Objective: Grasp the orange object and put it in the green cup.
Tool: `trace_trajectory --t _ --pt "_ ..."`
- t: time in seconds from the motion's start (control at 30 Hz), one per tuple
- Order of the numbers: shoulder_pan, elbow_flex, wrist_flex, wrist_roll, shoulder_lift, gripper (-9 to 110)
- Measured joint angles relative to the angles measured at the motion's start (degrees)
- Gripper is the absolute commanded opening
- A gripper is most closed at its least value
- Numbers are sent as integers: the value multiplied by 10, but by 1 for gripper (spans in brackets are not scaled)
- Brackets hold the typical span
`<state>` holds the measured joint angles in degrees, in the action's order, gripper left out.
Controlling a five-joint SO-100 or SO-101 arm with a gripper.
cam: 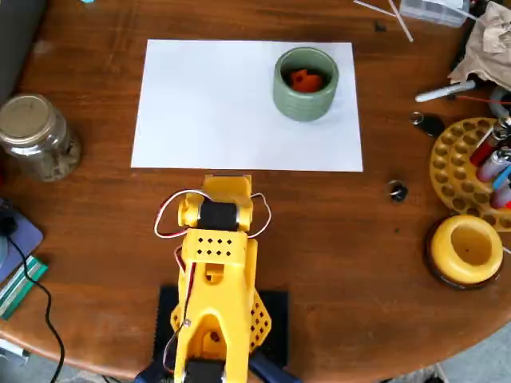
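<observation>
Orange shows inside the green cup (306,83): the orange object (304,79) lies on the cup's dark floor, a little toward the near side as the overhead view has it. The cup stands near the top right corner of a white sheet of paper (215,108) laid flat on the brown wooden table (359,239). The yellow arm (215,271) is folded back over its base at the bottom of the view, well apart from the cup, with its upper end just at the near edge of the paper. The gripper is hidden under the arm's own body from this angle, so I cannot tell whether it is wide or narrow; nothing orange is seen at the arm.

Judging by how things lie, the placing step looks done and the arm appears to be at rest. The next move calls for little: keeping the arm clear of the cup, so the object is not knocked out or the cup tipped.

A glass jar (36,136) stands at the left, and a yellow round holder (467,247) at the right.
</observation>
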<state>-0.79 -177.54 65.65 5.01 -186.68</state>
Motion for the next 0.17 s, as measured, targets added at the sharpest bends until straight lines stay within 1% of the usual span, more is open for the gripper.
trace_trajectory --t 0.17 --pt "0 0 0 0 0 0"
